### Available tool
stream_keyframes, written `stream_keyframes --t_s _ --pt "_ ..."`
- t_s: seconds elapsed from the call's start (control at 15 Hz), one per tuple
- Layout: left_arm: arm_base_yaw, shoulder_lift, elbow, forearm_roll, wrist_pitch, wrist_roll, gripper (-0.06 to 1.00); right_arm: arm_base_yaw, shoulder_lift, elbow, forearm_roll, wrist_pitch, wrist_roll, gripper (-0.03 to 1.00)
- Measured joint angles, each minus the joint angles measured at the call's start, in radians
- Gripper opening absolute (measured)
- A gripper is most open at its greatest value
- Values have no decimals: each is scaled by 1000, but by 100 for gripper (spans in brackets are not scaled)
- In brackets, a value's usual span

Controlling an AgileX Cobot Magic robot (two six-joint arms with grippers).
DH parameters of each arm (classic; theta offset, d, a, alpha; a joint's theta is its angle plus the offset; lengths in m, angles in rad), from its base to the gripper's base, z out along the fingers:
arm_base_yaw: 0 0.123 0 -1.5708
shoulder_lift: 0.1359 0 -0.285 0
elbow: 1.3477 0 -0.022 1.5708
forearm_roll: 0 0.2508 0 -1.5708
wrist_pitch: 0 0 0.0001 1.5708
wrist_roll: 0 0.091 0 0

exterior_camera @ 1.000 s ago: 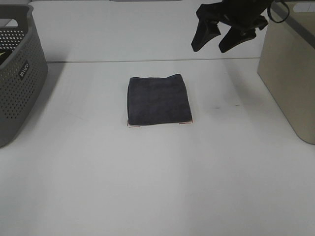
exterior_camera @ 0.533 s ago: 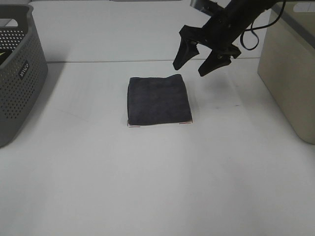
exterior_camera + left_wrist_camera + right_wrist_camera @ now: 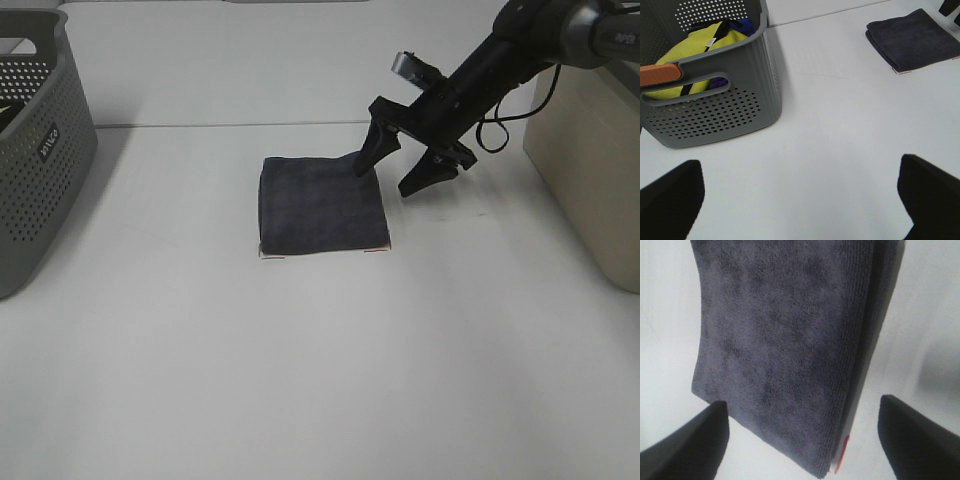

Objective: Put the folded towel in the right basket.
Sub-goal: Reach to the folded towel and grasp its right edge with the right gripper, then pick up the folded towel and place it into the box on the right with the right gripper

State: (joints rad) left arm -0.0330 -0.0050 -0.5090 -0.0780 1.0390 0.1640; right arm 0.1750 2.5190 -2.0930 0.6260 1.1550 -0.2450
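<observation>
My right end effector [image 3: 384,180]: fingers spread wide, gripping nothing. One fingertip over far right corner of folded towel [image 3: 320,205], other over bare tabletop [image 3: 300,350] just beside towel's right edge. Cannot tell whether tips touch anything. Towel flat on tabletop, dark grey, in middle between grey basket [image 3: 40,150] on left and right basket [image 3: 585,150], apart from both. Not yet in right basket. My left end effector [image 3: 799,200]: fingers apart, empty, above tabletop near grey basket, which holds yellow cloth [image 3: 690,52].
</observation>
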Motion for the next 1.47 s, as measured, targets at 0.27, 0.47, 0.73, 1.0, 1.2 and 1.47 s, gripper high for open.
stream_keyframes --t_s 0.27,0.47,0.73,1.0,1.2,1.47 --pt "0 0 0 0 0 0 99 0 42 0 22 -55 -41 76" --pt "0 0 0 0 0 0 99 0 64 -4 59 -74 -53 76" --pt "0 0 0 0 0 0 99 20 90 -8 134 -77 -116 63" --pt "0 0 0 0 0 0 99 32 103 -7 124 -86 -117 12" --pt "0 0 0 0 0 0 99 32 100 -7 124 -86 -117 5" --pt "0 0 0 0 0 0 99 32 -7 -7 102 -85 -120 5"
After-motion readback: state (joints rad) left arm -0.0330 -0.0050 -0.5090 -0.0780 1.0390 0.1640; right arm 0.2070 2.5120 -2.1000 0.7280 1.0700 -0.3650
